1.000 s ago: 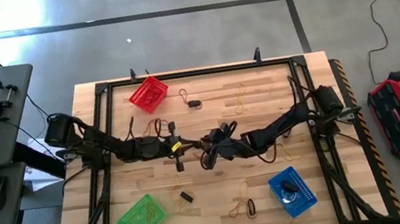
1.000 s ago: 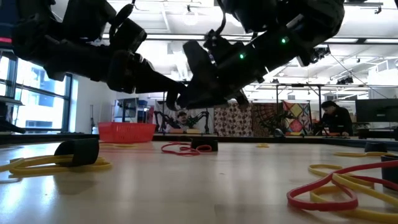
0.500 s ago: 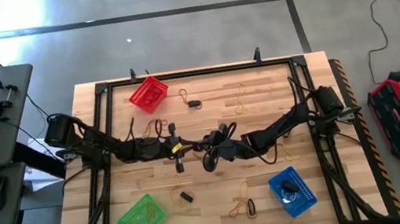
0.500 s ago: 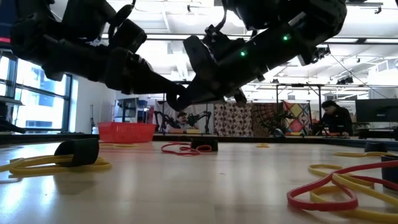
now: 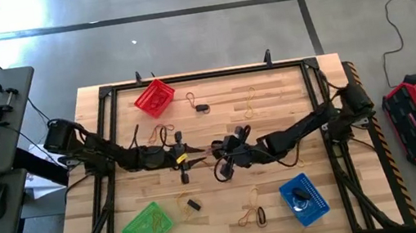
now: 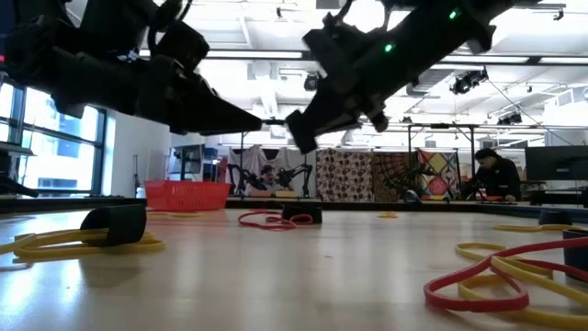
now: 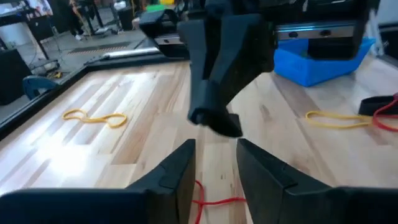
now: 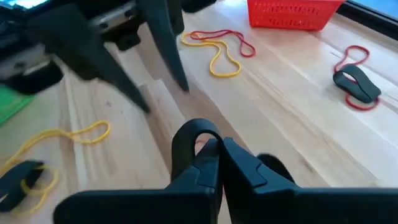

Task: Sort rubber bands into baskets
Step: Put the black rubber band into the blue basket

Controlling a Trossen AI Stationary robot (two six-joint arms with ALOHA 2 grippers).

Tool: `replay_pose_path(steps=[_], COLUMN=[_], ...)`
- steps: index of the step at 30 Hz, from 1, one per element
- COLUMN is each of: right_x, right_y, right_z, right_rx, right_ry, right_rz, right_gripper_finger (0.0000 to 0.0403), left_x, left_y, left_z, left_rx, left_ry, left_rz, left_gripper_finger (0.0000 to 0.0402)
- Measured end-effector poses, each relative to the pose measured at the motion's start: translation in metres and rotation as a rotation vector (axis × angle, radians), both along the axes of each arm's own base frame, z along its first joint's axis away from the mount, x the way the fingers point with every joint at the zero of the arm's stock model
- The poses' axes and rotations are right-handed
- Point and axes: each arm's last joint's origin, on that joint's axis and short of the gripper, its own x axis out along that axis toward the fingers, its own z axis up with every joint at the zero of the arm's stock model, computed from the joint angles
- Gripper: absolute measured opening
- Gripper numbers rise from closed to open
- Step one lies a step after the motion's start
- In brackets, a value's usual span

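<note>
High view: both arms reach to the middle of the wooden table [image 5: 271, 99]. The left gripper [image 5: 184, 159] points right with its fingers [image 7: 180, 167] spread and nothing between them. Just beside it, the right gripper [image 5: 221, 164] has its fingers pressed together on a thick black rubber band [image 8: 188, 138], whose loop stands up above the fingertips in the right wrist view. In the low view both grippers hang well above the tabletop, apart from each other.

The red basket [image 5: 155, 96] sits near the far left corner, the green basket [image 5: 148, 227] at the near left edge, and the blue basket [image 5: 303, 199] at the near right, all close to the black frame that runs round the table. Open board lies between the blue basket and the right gripper.

Loose bands lie scattered: a red and yellow pair [image 8: 217, 48] near the red basket, a black and red one [image 5: 202, 107] farther along, a yellow band [image 5: 253, 108] on the far right half, a small black band [image 5: 193, 205] beside the green basket, and a tangle [image 5: 253, 214] between the two near baskets.
</note>
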Motion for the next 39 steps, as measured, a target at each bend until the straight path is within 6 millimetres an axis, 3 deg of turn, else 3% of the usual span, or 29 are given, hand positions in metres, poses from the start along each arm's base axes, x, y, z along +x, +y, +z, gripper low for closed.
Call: replay_pose_path(steps=[11, 26, 34, 39], right_x=[-0.041, -0.115, -0.158, -0.171], right_y=[0.033, 0.107, 0.130, 0.135], right_z=[0.017, 0.063, 0.045, 0.030], right_rx=[0.179, 0.533, 0.683, 0.742], right_ry=[0.201, 0.539, 0.687, 0.753], right_rz=[0.121, -0.063, -0.298, -0.362], right_gripper_finger=[0.0000, 0.0000, 0.0000, 0.0000], left_x=[-0.024, -0.025, -0.025, -0.025], left_y=[0.009, 0.018, 0.018, 0.018], left_z=[0.009, 0.008, 0.007, 0.005], left_rx=[-0.060, -0.073, -0.073, -0.070], left_ry=[-0.049, -0.038, -0.030, -0.008], left_rz=[-0.082, -0.045, -0.045, -0.043], left_gripper_finger=[0.0113, 0.0113, 0.0113, 0.0113])
